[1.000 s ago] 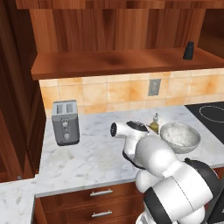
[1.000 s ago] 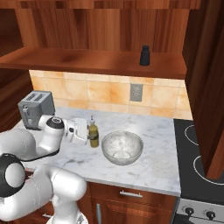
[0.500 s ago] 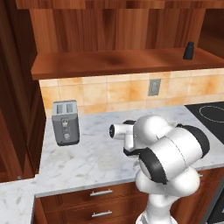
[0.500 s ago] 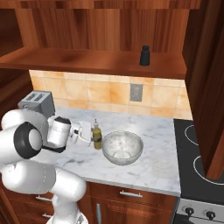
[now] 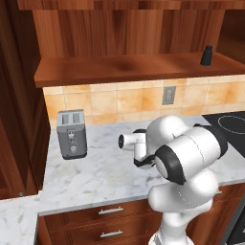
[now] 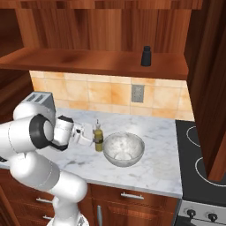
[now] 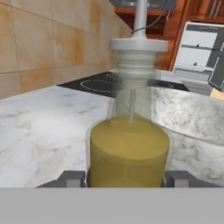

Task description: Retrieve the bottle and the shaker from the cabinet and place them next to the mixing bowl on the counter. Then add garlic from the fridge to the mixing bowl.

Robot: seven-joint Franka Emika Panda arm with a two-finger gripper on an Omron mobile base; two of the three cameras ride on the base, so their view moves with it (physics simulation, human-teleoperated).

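Observation:
The olive-yellow bottle (image 6: pixel 98 139) stands upright just left of the mixing bowl (image 6: pixel 124 149) on the white marble counter (image 6: pixel 145 170). My gripper (image 6: pixel 91 137) reaches it from the left and is shut on its body. In the hand view the bottle (image 7: pixel 129 146) stands between my two fingertips (image 7: pixel 71 178), one pressing on each side, its pale cap pointing up. The black shaker (image 6: pixel 146 56) stands on the cabinet shelf (image 6: pixel 88 62), also seen as the shaker (image 5: pixel 206 55) at the right end of the shelf (image 5: pixel 119 67).
A silver toaster (image 5: pixel 72 133) stands at the counter's left against the tiled wall. A black stovetop (image 6: pixel 203 152) borders the counter on the right. My own white arm (image 5: pixel 186 153) blocks much of the counter in the left base view.
The bottle has moved a little right and down, closer to the bowl, still in my grip. My arm's elbow has swung up and round.

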